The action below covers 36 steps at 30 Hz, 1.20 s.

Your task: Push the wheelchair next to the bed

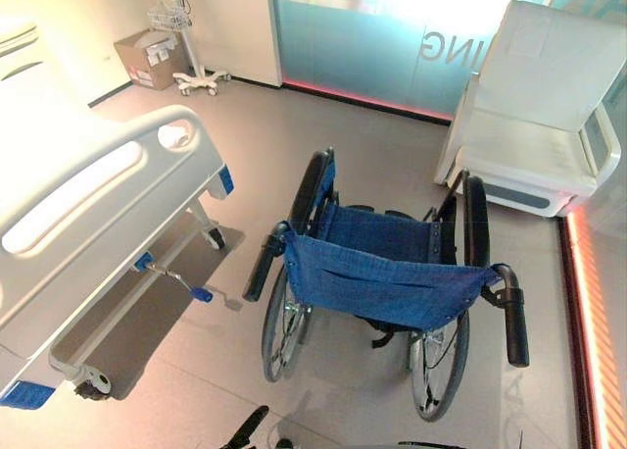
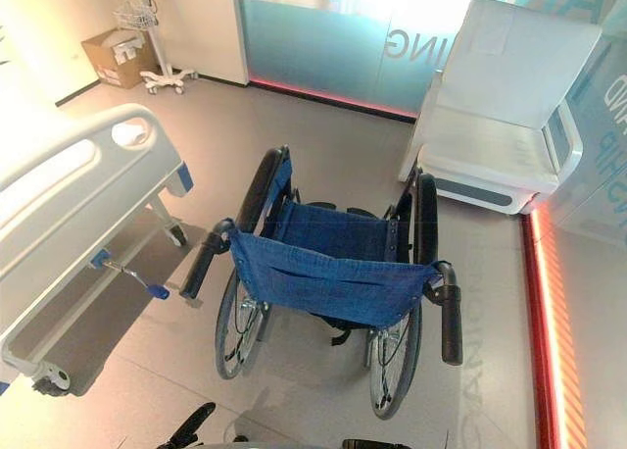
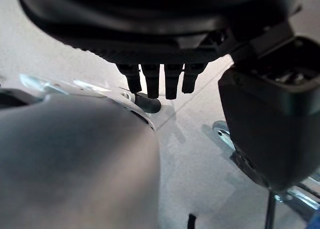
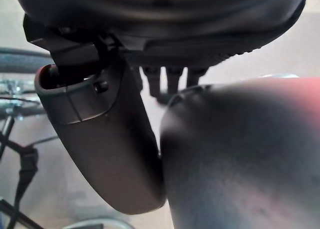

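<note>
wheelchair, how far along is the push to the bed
Nothing looks done yet: the wheelchair stands on open floor, a gap away from the bed, with its back toward the camera. In hand: nothing grips the push handles; the left hand and right hand hang with fingers straight, holding nothing. Left: take both handles and roll the chair over beside the bed.

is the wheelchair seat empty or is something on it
Empty, as far as shows. Past the wheelchair's blue backrest the blue seat sling lies bare; the backrest hides its rear strip.
</note>
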Tool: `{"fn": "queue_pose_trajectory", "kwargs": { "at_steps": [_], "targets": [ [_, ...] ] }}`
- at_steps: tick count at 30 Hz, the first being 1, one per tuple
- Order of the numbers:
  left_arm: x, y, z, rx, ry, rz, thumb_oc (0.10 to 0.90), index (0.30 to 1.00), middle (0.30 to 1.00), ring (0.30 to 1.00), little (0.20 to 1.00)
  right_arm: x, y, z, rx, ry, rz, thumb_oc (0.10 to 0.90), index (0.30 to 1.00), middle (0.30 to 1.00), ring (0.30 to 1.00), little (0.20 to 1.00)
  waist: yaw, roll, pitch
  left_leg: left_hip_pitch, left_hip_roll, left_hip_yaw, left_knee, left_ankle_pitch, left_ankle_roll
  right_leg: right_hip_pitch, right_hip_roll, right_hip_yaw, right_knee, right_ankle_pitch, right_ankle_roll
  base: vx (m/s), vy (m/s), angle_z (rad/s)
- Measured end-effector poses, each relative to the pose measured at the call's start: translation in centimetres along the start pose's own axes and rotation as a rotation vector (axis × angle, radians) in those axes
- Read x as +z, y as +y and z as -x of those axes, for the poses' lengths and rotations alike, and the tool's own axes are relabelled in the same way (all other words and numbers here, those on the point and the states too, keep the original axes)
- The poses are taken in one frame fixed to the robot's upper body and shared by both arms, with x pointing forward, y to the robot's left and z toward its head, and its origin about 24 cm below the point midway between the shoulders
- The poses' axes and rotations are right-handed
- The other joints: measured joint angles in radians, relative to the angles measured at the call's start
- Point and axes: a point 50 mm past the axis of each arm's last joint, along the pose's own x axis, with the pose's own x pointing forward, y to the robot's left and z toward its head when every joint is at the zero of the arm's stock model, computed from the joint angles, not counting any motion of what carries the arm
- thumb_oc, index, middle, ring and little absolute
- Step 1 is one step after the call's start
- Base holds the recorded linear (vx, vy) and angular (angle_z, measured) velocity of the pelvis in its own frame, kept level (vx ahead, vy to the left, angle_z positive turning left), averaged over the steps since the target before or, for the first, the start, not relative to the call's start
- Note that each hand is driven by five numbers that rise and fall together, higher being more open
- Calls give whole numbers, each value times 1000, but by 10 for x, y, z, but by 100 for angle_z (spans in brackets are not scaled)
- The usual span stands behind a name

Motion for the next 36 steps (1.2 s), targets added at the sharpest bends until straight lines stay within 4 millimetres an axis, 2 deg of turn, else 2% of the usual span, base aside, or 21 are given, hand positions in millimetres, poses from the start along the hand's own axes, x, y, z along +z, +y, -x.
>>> {"fn": "queue_pose_trajectory", "kwargs": {
  "at_steps": [2, 6, 11, 12, 14, 16, 18, 22, 26, 29, 36],
  "targets": [
    [5, -3, 0, -12, -32, 0, 800, 900, 900, 900, 900, -2, -1, 0, 2, -1, -28, 800, 900, 900, 900, 900, 0, 1, 0, -1, 1, 0, 0, 0, 0, -1, 0, 0, 0, 0, 0, 0, 0, 0],
    [28, -1, 3, -15, -124, 1, 800, 900, 900, 900, 900, 2, -17, 3, -7, -52, -142, 800, 900, 900, 900, 900, -11, 2, 1, 2, 3, 10, -7, 0, 0, -4, 1, 18, 0, 0, 0, 0, -5, -7],
    [78, 16, 18, -23, -298, 46, 800, 900, 900, 900, 900, 34, -50, 22, 16, -224, -162, 800, 900, 900, 900, 900, -33, -3, 13, 1, 7, 27, -8, 0, 0, -9, 2, 26, 0, 3, 4, -24, 15, -8],
    [96, 29, 25, -21, -348, 44, 800, 900, 900, 900, 900, 45, -63, 29, 15, -270, -176, 800, 900, 900, 900, 900, -51, -7, 15, 2, 4, 29, -8, 0, 0, -10, 3, 31, 0, 3, 4, -26, 64, -4],
    [126, 55, 43, -6, -450, 67, 800, 900, 900, 900, 900, 68, -85, 47, 6, -376, -190, 800, 900, 900, 900, 900, -58, -11, 23, 1, 7, 34, -8, 0, 0, -19, 4, 38, 0, 5, 7, -16, 43, -9],
    [143, 69, 59, -14, -526, 101, 800, 900, 900, 900, 900, 79, -99, 59, -12, -441, -212, 800, 900, 900, 900, 900, -59, -11, 27, 3, 8, 40, -8, 0, 0, -20, 3, 43, 0, 5, 7, -16, 4, -7],
    [168, 82, 88, -48, -663, 127, 800, 900, 900, 900, 900, 90, -122, 78, -61, -515, -217, 800, 900, 900, 900, 900, -54, -9, 37, 2, 6, 45, -8, 0, 0, -20, 2, 43, 0, 5, 7, 0, 0, 0],
    [182, 82, 106, -83, -705, 97, 800, 900, 900, 900, 900, 100, -132, 90, -96, -572, -248, 800, 900, 900, 900, 900, -51, -5, 43, 2, 6, 47, -8, 0, 0, -21, 1, 43, 0, 6, 7, 0, 0, 0],
    [181, 67, 117, -211, -683, 86, 800, 900, 900, 900, 900, 112, -137, 107, -113, -662, -274, 800, 900, 900, 900, 900, -53, 3, 55, 1, 6, 50, -8, 0, 0, -24, 2, 46, 0, 8, 11, 0, 3, -3],
    [179, 52, 128, -327, -669, 85, 800, 900, 900, 900, 900, 123, -138, 129, -60, -782, -320, 800, 900, 900, 900, 900, -54, 10, 59, -5, 7, 52, -8, -1, 0, -35, 5, 51, 0, 9, 13, -3, 12, -7],
    [185, 22, 154, -615, -677, -9, 800, 900, 900, 900, 900, 160, -106, 180, 136, -996, -240, 800, 900, 900, 900, 900, -67, 19, 65, -8, 7, 55, -7, -1, 0, -40, 7, 52, 0, 10, 14, -2, 9, -2]
  ]
}}
